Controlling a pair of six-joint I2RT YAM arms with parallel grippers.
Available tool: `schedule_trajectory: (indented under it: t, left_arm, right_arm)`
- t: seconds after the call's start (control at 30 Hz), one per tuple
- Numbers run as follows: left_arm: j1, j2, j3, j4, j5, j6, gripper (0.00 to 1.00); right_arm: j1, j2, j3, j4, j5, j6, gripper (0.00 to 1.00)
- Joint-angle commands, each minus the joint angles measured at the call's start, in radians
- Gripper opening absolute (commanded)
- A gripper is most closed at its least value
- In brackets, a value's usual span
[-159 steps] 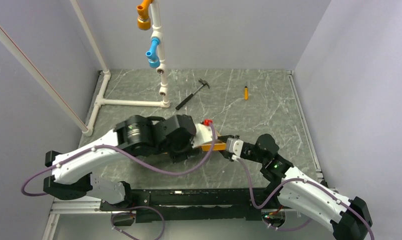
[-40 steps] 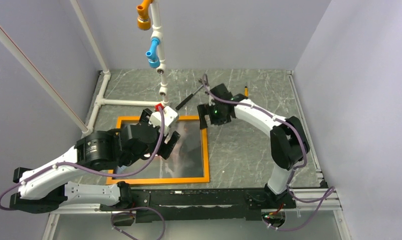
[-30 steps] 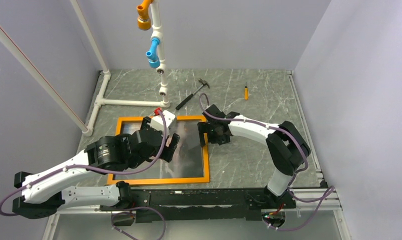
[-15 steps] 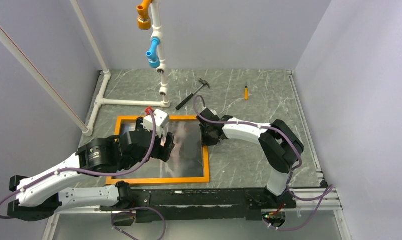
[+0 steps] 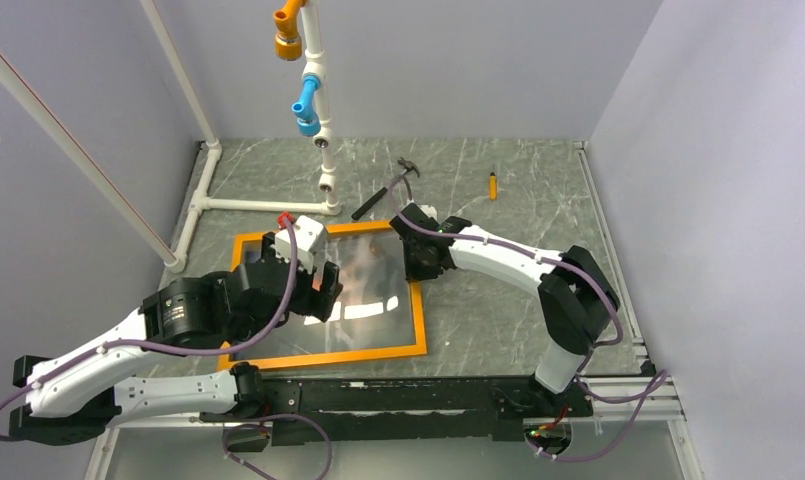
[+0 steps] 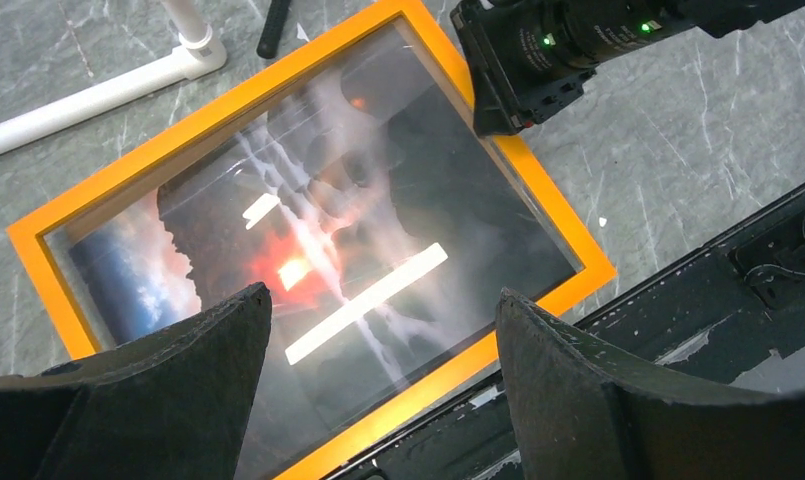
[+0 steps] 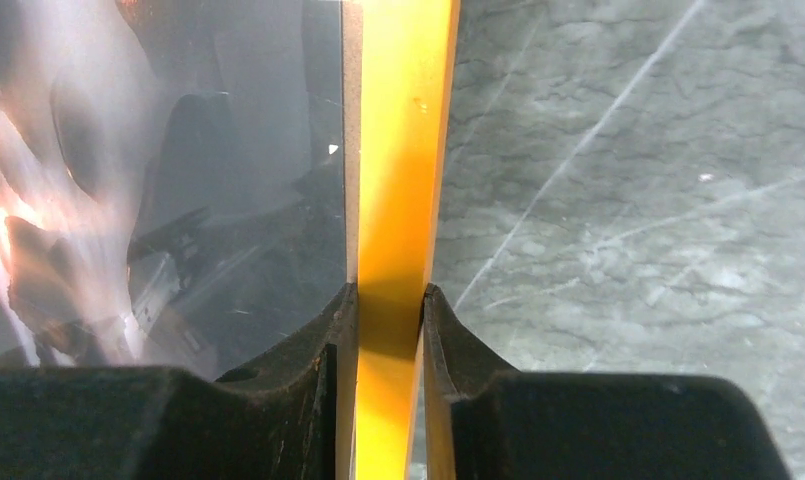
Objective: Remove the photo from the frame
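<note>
Right end effector [image 7: 388,300] is clenching the frame [image 7: 403,150] by its orange right-hand rail, one finger inside the rail and one outside. Left end effector [image 6: 380,300] is hanging released, fingers spread wide, above the photo [image 6: 308,250] and gripping nothing. The photo is sitting inside the frame on the grey marbled counter [image 5: 498,290]. A hammer [image 5: 373,202] is lying just beyond the frame's far edge.

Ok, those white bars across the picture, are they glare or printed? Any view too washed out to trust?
Left wrist: the straight white bars on the photo look like reflected strip lights, hiding little. Top external: the same sheen hides only thin strips of its near half. Right wrist: sharp on the frame between the fingers of the right gripper; the print beside it shows dark reflections.
</note>
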Motion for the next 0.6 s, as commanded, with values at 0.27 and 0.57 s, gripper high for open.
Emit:
schedule_trajectory:
  t: [0.27,0.57]
  left_arm:
    - [0.006,-0.058,0.054,-0.031,-0.051,-0.024,0.85]
    - [0.006,-0.110,0.022,-0.026,-0.085,-0.063,0.85]
  right_arm:
    - [0.236,-0.010,0.249,-0.247,0.476,0.049,0.00]
    - [0.193,-0.109,0.137,-0.098,0.403,0.001,0.00]
